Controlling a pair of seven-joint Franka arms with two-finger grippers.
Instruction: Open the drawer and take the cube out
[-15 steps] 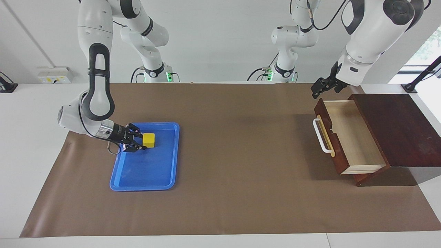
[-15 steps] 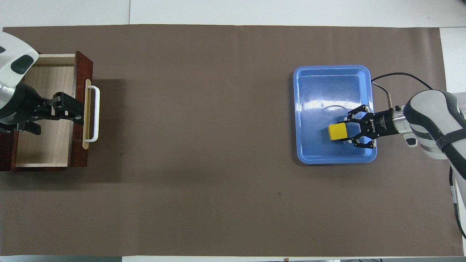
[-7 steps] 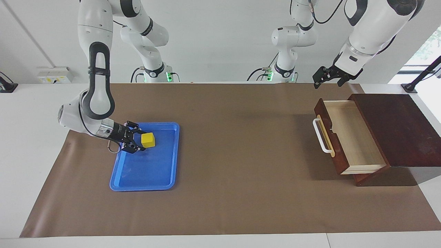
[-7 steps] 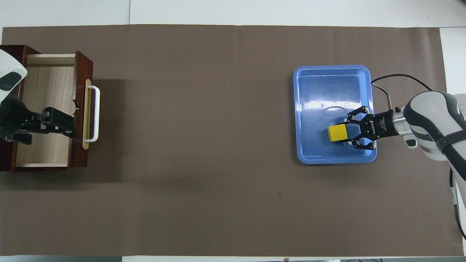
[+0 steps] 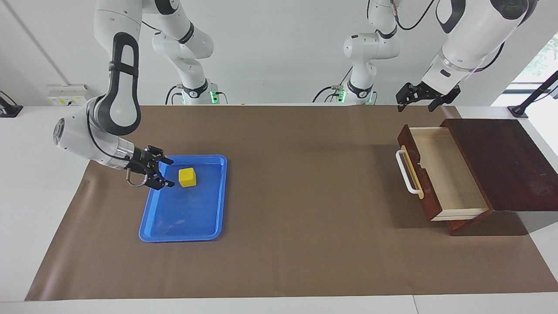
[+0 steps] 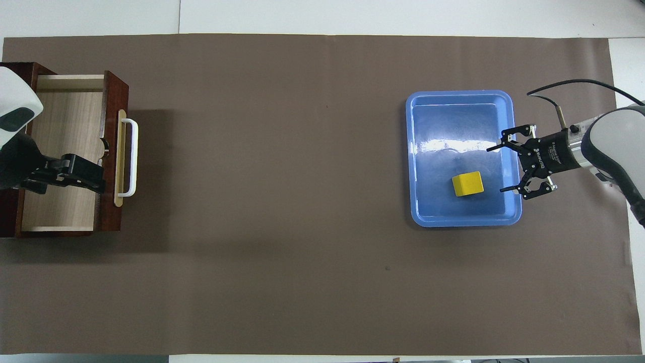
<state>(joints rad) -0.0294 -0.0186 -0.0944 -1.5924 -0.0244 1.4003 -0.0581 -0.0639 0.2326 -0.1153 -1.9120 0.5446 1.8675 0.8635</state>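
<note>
The drawer [image 5: 440,174] stands pulled open at the left arm's end of the table, its light wood interior [image 6: 65,131] showing nothing inside and its white handle [image 6: 132,157] facing the table's middle. The yellow cube [image 5: 187,177] lies free in the blue tray [image 5: 181,235]; it also shows in the overhead view [image 6: 467,183]. My right gripper [image 5: 171,173] is open and empty beside the cube, over the tray's rim toward the right arm's end [image 6: 498,170]. My left gripper [image 5: 400,102] hangs in the air over the open drawer [image 6: 98,179].
The blue tray [image 6: 459,222] lies on the brown mat [image 6: 302,201] that covers the table. The drawer's dark wooden cabinet top [image 5: 505,161] sits at the left arm's end. A cable [image 6: 559,101] loops from the right wrist.
The right gripper has let go of the cube, leaving it in the tray, and drawn back toward the right arm's end. The left gripper has stayed above the drawer.
</note>
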